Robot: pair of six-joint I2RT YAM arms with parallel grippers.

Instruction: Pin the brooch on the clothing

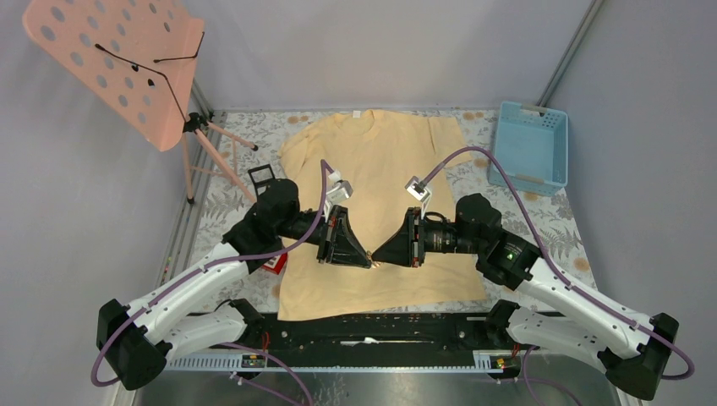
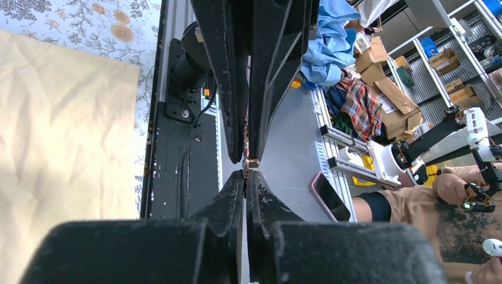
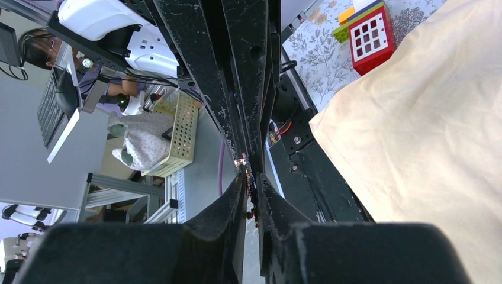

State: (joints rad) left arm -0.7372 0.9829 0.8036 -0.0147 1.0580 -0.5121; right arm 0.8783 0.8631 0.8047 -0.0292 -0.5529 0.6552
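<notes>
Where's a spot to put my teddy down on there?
The T-shirt's top half, between its neck and the left gripper and right gripper, is bare. So is the flowery table right of the right arm, below the blue basket. Crowded: where the grippers meet, and the left side with the pink stand and red toy.

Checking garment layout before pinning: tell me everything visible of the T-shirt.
The T-shirt is pale yellow-cream, short-sleeved, plain, cotton-like with light creases. It lies spread flat on the floral table cover, round neck with a small white label at the far side, hem toward the arm bases. A red toy sits at its left edge near the hem. The left gripper and right gripper meet tip to tip over its lower middle; they don't touch the cloth.
</notes>
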